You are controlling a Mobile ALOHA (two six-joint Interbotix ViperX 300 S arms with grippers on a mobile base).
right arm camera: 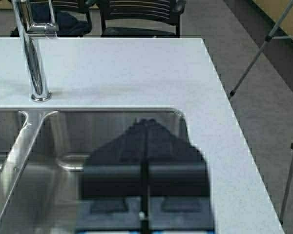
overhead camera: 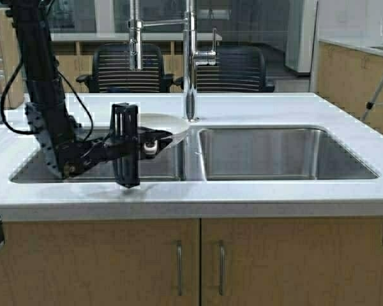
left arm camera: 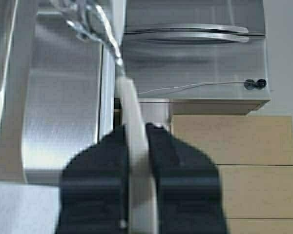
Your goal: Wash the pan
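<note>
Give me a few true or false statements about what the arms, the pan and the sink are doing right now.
1. The left gripper is clamped on the pan. True.
2. The pan lies flat in the right basin. False: it is held at the left basin.
3. The right gripper holds a sponge. False: it is shut on nothing.
4. The faucet stands behind the divider between the basins. True.
</note>
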